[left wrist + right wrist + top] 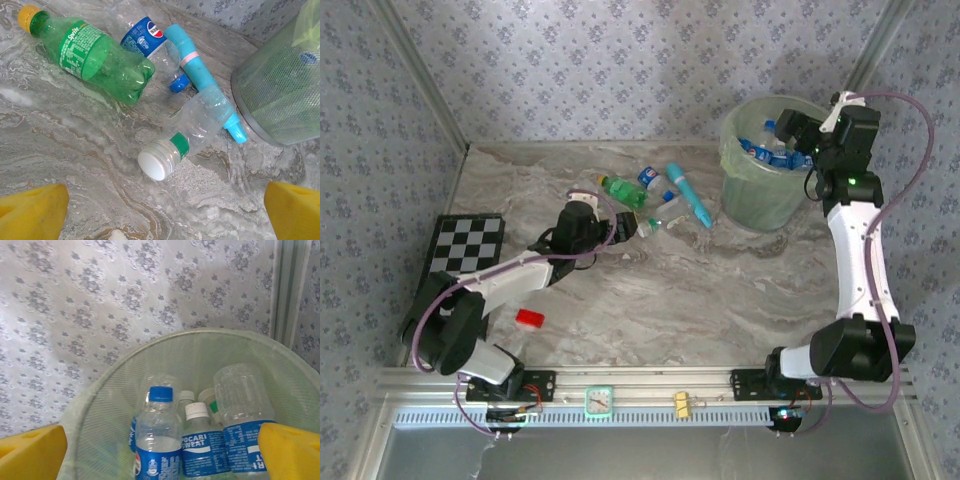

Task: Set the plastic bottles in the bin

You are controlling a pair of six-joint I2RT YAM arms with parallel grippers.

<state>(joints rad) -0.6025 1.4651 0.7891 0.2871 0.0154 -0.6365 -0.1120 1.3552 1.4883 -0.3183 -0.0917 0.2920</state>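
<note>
Jaws: left gripper (165,212) spread wide, empty, above the table (65,150) left of the bin (742,195). Right gripper (788,132) spread wide, empty, over the bin's mouth.

Left of bin, on table: 1 red block (529,319), well apart. Nearer, 3 plastic bottles lying down: 1 green bottle (100,60), yellow cap; 1 blue-labelled bottle (150,42); 1 white-capped clear bottle (192,132). 1 teal tube (200,75) beside them.

Inside bin: at least 4 clear bottles (202,445), the rest too hidden to count.

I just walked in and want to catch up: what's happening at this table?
The right gripper hangs open above the bin, which holds several bottles. The left gripper, also open, hovers over three more lying on the table: a green Sprite bottle, a Pepsi bottle and a clear white-capped bottle, beside a teal tube.
</note>
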